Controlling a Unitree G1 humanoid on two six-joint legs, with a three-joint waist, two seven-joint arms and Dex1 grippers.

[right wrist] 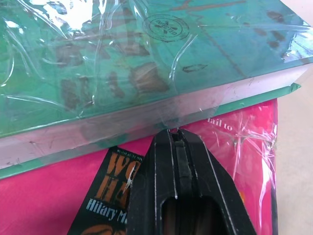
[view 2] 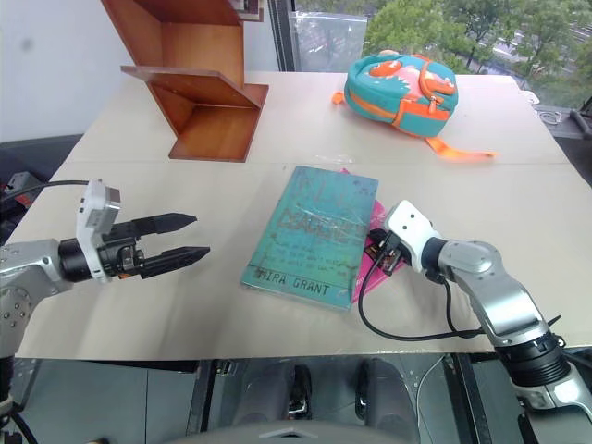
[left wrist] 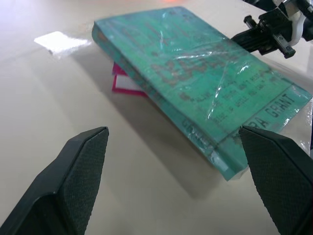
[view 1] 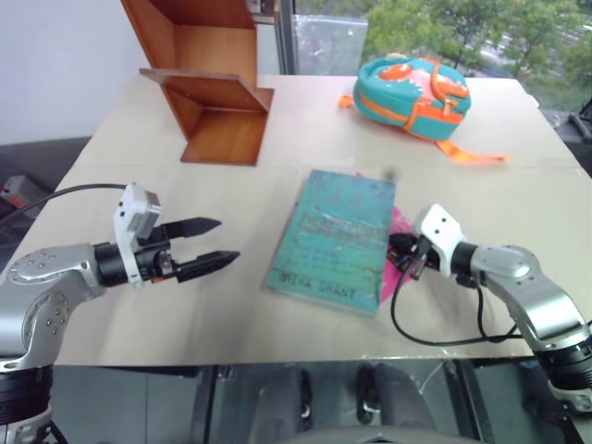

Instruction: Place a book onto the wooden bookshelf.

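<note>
The pale beige table carries everything. The reddish-brown wooden bookshelf of angled boards stands at its far side, well beyond the large flat teal-green book lettered "MIRA GRANT", which lies flat mid-table on a smaller magenta-pink book. A teal-and-orange backpack sits beyond the teal book, to the right. The left gripper hovers left of it, jaws wide apart, holding nothing. The right gripper, fingers pressed together and empty, touches its right page edge, over the pink cover.
</note>
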